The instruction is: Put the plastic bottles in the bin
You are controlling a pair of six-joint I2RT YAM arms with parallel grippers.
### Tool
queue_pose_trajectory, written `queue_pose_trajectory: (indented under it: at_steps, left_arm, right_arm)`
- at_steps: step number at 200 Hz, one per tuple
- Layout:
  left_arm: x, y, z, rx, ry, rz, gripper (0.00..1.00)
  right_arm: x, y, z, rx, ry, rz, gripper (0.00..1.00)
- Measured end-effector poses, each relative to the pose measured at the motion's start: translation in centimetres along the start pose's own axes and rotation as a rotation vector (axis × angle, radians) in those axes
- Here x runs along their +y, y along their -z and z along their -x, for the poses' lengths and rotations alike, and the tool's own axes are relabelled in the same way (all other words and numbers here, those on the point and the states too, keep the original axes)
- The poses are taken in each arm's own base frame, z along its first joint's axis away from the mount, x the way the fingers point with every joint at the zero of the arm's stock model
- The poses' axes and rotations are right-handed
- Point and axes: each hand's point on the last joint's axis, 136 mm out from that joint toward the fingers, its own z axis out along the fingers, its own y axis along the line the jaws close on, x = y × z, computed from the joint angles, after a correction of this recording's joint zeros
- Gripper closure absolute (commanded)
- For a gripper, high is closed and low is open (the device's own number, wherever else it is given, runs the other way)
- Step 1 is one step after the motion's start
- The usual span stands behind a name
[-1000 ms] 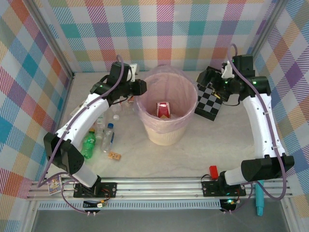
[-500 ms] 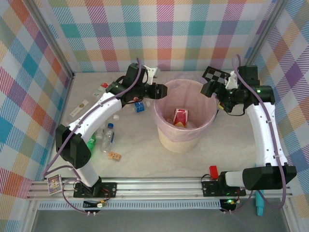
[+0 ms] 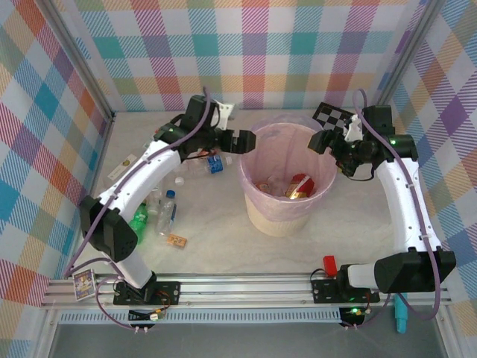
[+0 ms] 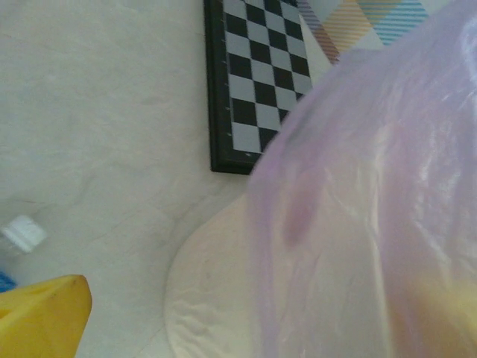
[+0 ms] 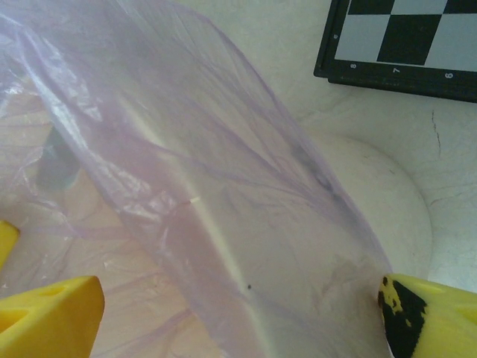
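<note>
The cream bin point(image 3: 272, 218) with its pink bag stands mid-table. Inside lies a red-labelled bottle point(image 3: 300, 185) among other pieces. My left gripper point(image 3: 240, 139) hovers at the bin's left rim, open and empty; one yellow finger point(image 4: 41, 313) shows beside the bin wall point(image 4: 216, 298). My right gripper point(image 3: 320, 142) is open at the right rim, and in the right wrist view the gripper point(image 5: 238, 313) straddles the bagged rim point(image 5: 223, 246). On the table left of the bin lie a blue-labelled clear bottle point(image 3: 212, 164), a green bottle point(image 3: 138, 224) and a blue-capped clear bottle point(image 3: 168, 212).
A black-and-white checkerboard point(image 3: 335, 115) lies behind the bin on the right, also in the left wrist view as the checkerboard point(image 4: 253, 82). A small brown block point(image 3: 177, 241) sits near the front left. Checked walls close in the table on three sides.
The bin has slid to the right between the arms and the red-labelled bottle inside has tipped over. My left gripper has opened at the rim. My right gripper has shifted slightly.
</note>
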Motion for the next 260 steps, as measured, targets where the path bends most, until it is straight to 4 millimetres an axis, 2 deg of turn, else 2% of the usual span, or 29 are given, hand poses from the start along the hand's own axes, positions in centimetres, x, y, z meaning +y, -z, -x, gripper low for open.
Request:
queue_pose_trajectory:
  at_steps: [46,80,107,127,148,170,198,224,260]
  left_arm:
    - [2.4,4.9,2.3,-0.088,0.01,0.078,0.0]
    - [7.6,7.3,3.4,-0.131,0.092,0.196,0.0]
    - [12.4,8.1,2.8,-0.139,0.187,0.292,0.02]
    - [15.6,7.5,1.7,-0.106,0.234,0.382,0.08]
    - [19.3,5.6,0.0,-0.039,0.282,0.477,0.13]
    - [23.1,2.9,-3.0,0.055,0.336,0.553,0.16]
    - [27.3,0.7,-6.2,0.148,0.391,0.634,0.17]
    - [29.9,-0.4,-8.2,0.204,0.419,0.691,0.18]
    - [31.5,-1.8,-9.8,0.253,0.431,0.72,0.23]
  right_arm:
    - [0.0,-1.0,0.1,0.005,-0.002,0.029,0.1]
    - [-0.1,-1.3,0.2,0.007,-0.004,0.044,0.12]
    - [0.1,-1.4,0.3,0.007,-0.001,0.055,0.13]
    - [0.1,-1.7,0.2,0.014,-0.004,0.07,0.14]
    - [0.2,-2.0,0.0,0.021,-0.016,0.091,0.14]
    - [0.3,-2.2,-0.4,0.029,-0.028,0.109,0.15]
    - [0.4,-2.2,-1.0,0.033,-0.034,0.122,0.15]
    - [0.8,-2.3,-1.6,0.043,-0.028,0.13,0.15]
    - [1.3,-2.8,-2.7,0.064,-0.029,0.142,0.16]
